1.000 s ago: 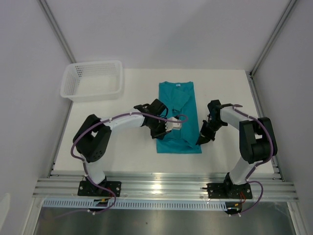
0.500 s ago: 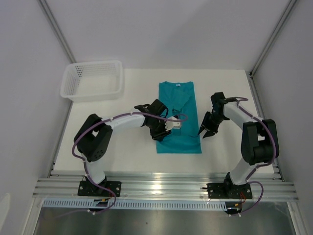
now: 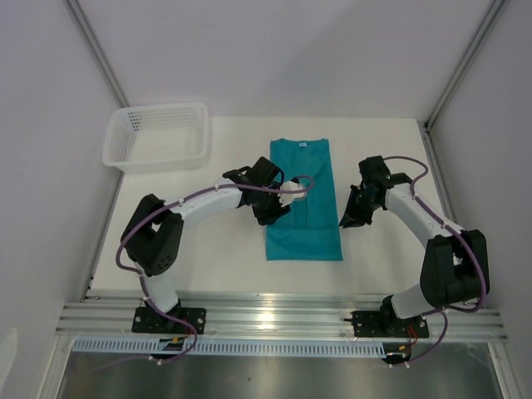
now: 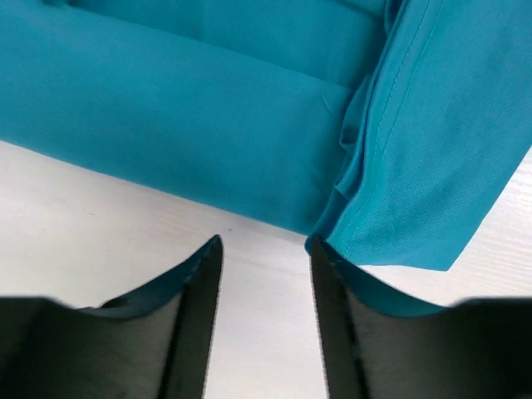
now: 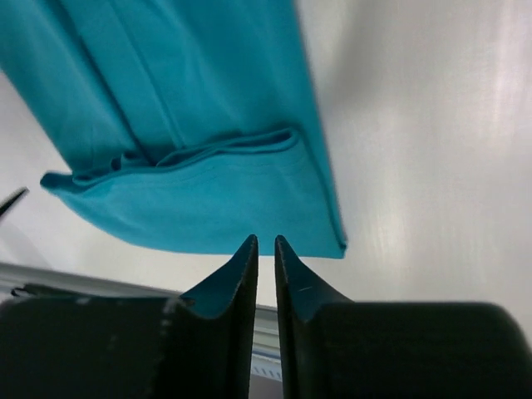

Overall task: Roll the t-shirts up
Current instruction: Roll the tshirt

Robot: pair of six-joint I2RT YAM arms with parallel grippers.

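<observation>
Teal short-sleeved cloth t-shirt lies flat mid-counter, folded lengthwise into a narrow strip. Its small white neck label sits at the far end and the hem at the near end.

Left arm: upper link raised at the shoulder, forearm stretched right and away from the base. Left tool sits over the strip's left edge, about halfway along. In the left wrist view the left tool is open. Bare white counter shows in the gap, nothing is held, and the cloth lies just beyond the tips.

Right arm: elbow out to the right, forearm angled in towards the shirt. Right tool is on the counter side, just beside the strip's right edge. In the right wrist view the right tool is nearly closed, with only a thin slit and nothing in it. It points at the folded hem corner without touching it.

White plastic mesh basket sits at the far left corner, well apart from the shirt.
</observation>
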